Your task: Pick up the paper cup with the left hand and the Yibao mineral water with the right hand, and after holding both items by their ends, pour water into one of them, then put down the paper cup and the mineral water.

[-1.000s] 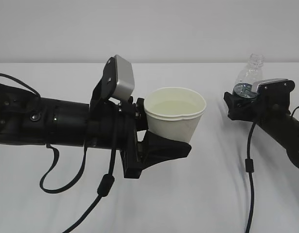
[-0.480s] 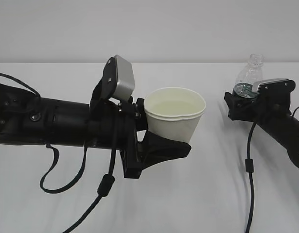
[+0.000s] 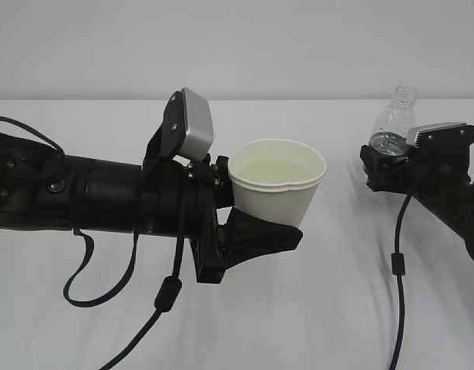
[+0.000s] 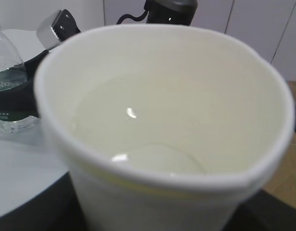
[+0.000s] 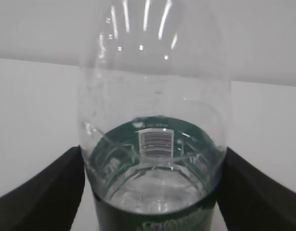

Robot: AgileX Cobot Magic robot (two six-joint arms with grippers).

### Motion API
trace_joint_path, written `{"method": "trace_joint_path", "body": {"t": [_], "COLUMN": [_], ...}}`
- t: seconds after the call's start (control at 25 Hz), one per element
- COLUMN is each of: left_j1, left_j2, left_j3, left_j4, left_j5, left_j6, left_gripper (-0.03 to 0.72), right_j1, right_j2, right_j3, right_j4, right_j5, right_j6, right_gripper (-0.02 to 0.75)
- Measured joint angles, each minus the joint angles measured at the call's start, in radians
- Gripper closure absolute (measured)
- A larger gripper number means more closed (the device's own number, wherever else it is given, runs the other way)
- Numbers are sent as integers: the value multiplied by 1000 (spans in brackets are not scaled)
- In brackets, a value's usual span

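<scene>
Slightly rightward, the right hand (image 3: 391,158) is shifted with the Yibao mineral water (image 3: 394,116) upright between its open fingers; the water-filled paper cup (image 3: 277,181) is gripped by the left hand (image 3: 256,223), so putting down is judged next.

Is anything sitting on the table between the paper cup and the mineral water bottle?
No. In the exterior view, only bare white table separates the paper cup from the mineral water bottle.
</scene>
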Motion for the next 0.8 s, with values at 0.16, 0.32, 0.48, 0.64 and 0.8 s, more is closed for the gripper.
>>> {"method": "trace_joint_path", "body": {"t": [0.16,0.32,0.48,0.64,0.8], "left_j1": [0,0,0,0,0], "left_j2": [0,0,0,0,0], "left_j3": [0,0,0,0,0], "left_j4": [0,0,0,0,0], "left_j5": [1,2,2,2,2], "left_j6": [0,0,0,0,0], "left_gripper": [231,231,231,231,231], "right_j1": [0,0,0,0,0], "right_j2": [-2,-12,-56,-91,-128], "right_j3": [26,63,101,137,174], "right_j4": [0,0,0,2,4], "right_j5": [0,0,0,0,0], "right_j6": [0,0,-18,-36,-36], "right_gripper": [120,123,125,125,125]}}
